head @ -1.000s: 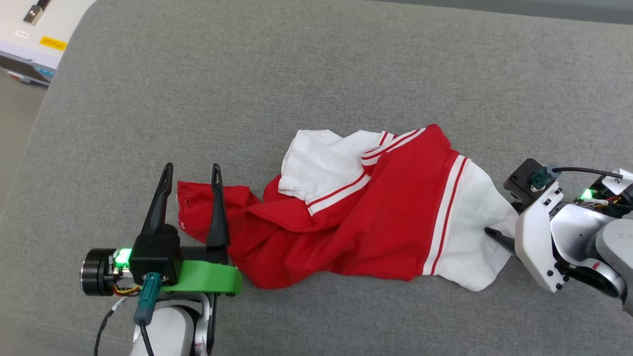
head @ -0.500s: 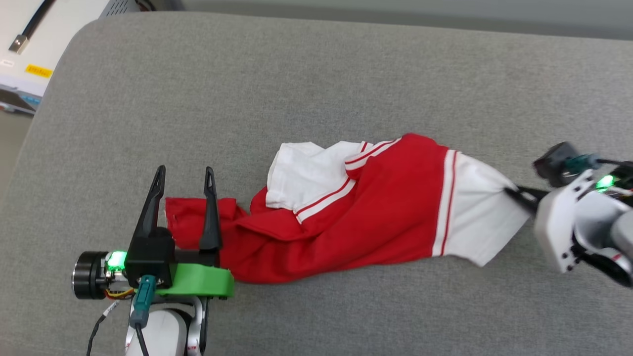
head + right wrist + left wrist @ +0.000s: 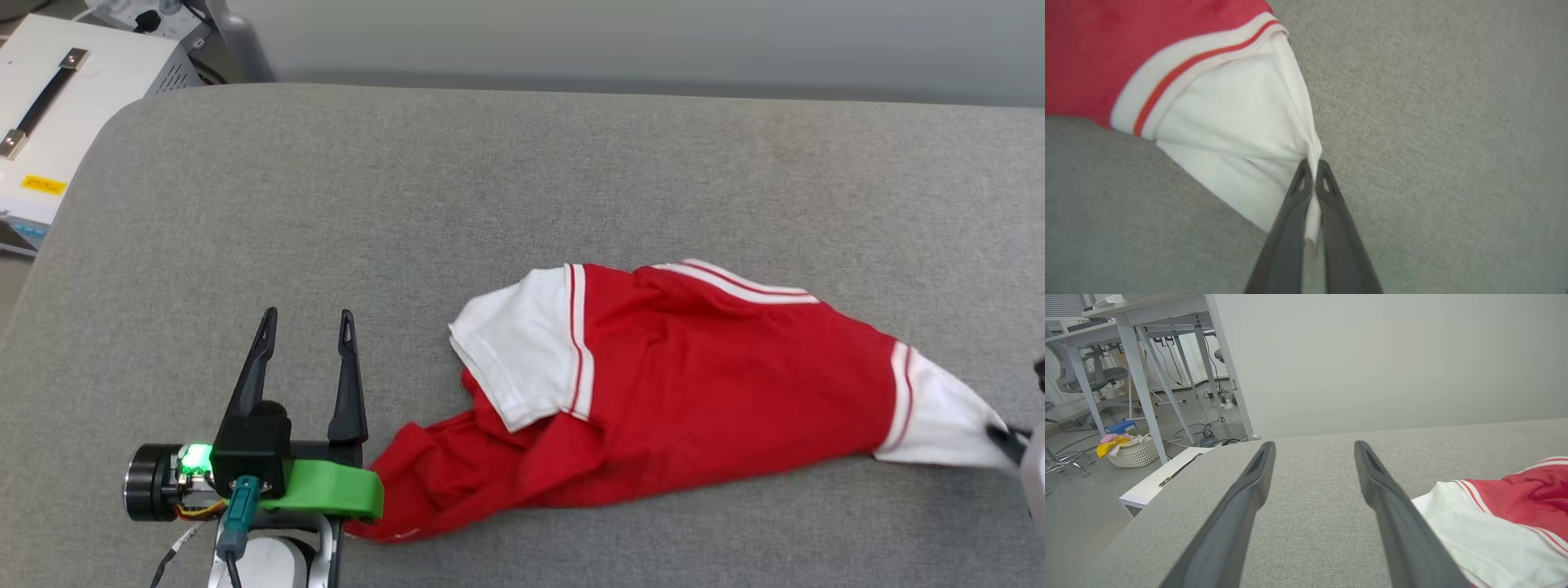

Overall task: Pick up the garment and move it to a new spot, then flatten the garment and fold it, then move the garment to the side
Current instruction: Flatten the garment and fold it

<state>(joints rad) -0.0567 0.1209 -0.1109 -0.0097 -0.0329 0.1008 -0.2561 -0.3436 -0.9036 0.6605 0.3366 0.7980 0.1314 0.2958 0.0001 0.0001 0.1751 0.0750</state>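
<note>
- While the right gripper is clamped on a fold of white fabric, its two dark fingers run almost parallel, with the cloth squeezed between the tips.
- That fold belongs to the white sleeve at the garment's right end. The sleeve is drawn to a point at the grip.
- Head view: right gripper sits at the far right edge, mostly cut off, a dark tip touching the sleeve end.
- Garment lies on the grey padded surface, right of centre and toward the near side, stretched out long from left to right.
- Red body is creased, with red-and-white striped trim along its upper edge.
- Second white sleeve lies folded over the red cloth at the garment's left part.
- Red bottom end is bunched at lower left, just beside the green mount of the left arm.
- Left gripper is spread wide with nothing between the fingers. It points up the view and sits just left of the garment.
- Left wrist view: left gripper is over bare grey fabric, and the white sleeve and red cloth lie just right of its right finger.
- White case with a dark handle stands off the surface's far left corner.
- Left wrist view background: desk legs, cables on the floor, and a white basket with yellow and pink cloth.
</note>
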